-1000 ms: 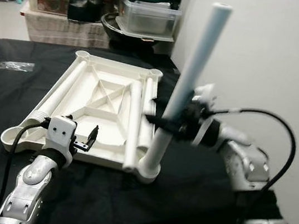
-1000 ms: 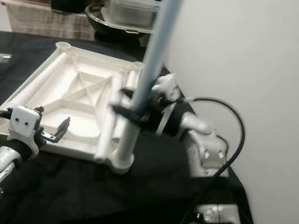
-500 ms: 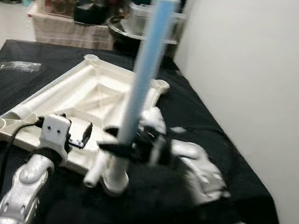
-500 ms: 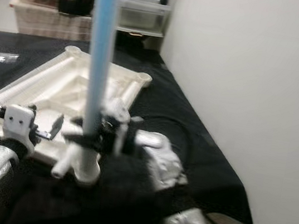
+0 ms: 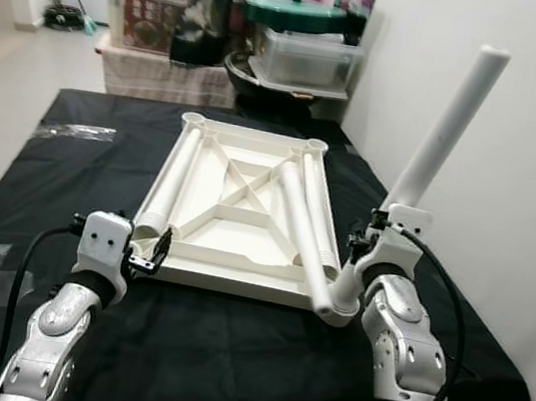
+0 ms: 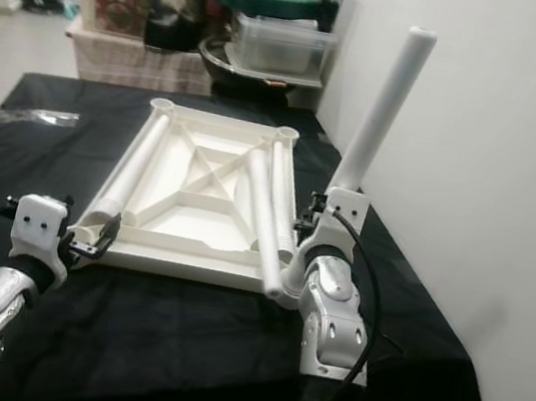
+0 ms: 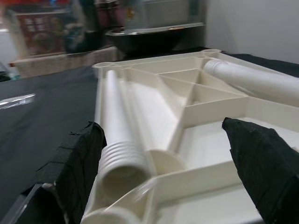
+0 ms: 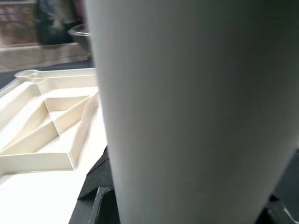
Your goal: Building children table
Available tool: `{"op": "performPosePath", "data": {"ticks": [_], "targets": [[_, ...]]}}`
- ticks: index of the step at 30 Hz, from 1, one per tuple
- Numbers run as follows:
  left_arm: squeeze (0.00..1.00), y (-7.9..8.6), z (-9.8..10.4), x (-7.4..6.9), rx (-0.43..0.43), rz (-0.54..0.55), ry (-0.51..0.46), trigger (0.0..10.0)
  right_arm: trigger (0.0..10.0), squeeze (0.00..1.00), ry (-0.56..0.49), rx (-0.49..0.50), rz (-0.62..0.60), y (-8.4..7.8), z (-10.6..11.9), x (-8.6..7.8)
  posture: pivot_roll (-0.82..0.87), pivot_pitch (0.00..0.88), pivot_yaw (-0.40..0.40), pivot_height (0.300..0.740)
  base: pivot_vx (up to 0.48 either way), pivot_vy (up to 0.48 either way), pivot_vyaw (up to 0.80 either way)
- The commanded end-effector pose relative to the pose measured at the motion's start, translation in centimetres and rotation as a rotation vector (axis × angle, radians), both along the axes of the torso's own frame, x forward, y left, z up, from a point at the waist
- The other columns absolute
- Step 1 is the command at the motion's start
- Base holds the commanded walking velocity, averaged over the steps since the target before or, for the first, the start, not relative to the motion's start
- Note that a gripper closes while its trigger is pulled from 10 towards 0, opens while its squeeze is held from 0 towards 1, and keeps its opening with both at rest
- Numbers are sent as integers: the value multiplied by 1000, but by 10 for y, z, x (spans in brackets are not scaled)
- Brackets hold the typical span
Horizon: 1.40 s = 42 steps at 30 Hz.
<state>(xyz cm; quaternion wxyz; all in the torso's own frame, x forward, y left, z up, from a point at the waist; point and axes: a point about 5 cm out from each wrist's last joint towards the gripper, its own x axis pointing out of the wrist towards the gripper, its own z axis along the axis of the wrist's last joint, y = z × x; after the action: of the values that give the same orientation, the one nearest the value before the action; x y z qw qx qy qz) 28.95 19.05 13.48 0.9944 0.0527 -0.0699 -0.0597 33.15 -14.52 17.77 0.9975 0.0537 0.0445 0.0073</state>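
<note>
Fingers (image 7: 74,163) of the left gripper (image 5: 152,252) stand spread apart at the near left corner of the tabletop, 1 on each side of the ribbed end of a loose leg, gripping nothing. On the right gripper (image 5: 367,244) the fingers are closed around the lower part of the upright leg (image 5: 444,131), which leans to the right near the wall.

From largest to smallest: the counter (image 5: 38,186) is draped in a black cloth and carries everything. On it lies the white plastic tabletop (image 5: 213,228), upside down, with its ribbed underside and diagonal cross-bracing facing up and a round socket at each corner. The upright leg rises from the near right corner socket (image 5: 340,310), its top end well above the counter.

3 more white legs lie inside the upturned tabletop. The left leg (image 5: 167,186) runs along the left edge, with its ribbed end (image 7: 122,161) toward the near left corner, between the left gripper's fingers. The diagonal leg (image 5: 299,227) slants from the far middle toward the near right corner. The right leg (image 5: 319,208) lies along the right edge, just beside the diagonal one.

Beyond the far end of the counter stand a clear plastic box (image 5: 304,60) with a green lid (image 5: 296,13) on it, and a dark pan (image 5: 265,84) below.
</note>
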Motion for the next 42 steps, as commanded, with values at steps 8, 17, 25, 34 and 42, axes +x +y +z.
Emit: {"op": "performPosePath", "data": {"ticks": [8,17,25,34,42], "targets": [[0,1,-1,0,5,0,1,10000,10000,0,-150,114,496,3,49,40,54,0,-103,740,0,0,0],[0,3,-2,-2,10,12,-1,10000,10000,0,-262,-128,1215,24,74,14,81,0,-126,740,0,0,0],[0,4,-3,-5,10,26,0,10000,10000,0,-233,-149,1554,69,42,-30,96,0,-136,740,0,0,0],[0,5,-3,-3,15,16,6,10000,4667,0,-182,-108,1464,53,25,-12,74,0,-117,740,0,0,0],[0,0,-4,-2,9,6,10,10000,0,0,15,-262,579,19,-1,42,56,0,-110,740,0,0,0]]}}
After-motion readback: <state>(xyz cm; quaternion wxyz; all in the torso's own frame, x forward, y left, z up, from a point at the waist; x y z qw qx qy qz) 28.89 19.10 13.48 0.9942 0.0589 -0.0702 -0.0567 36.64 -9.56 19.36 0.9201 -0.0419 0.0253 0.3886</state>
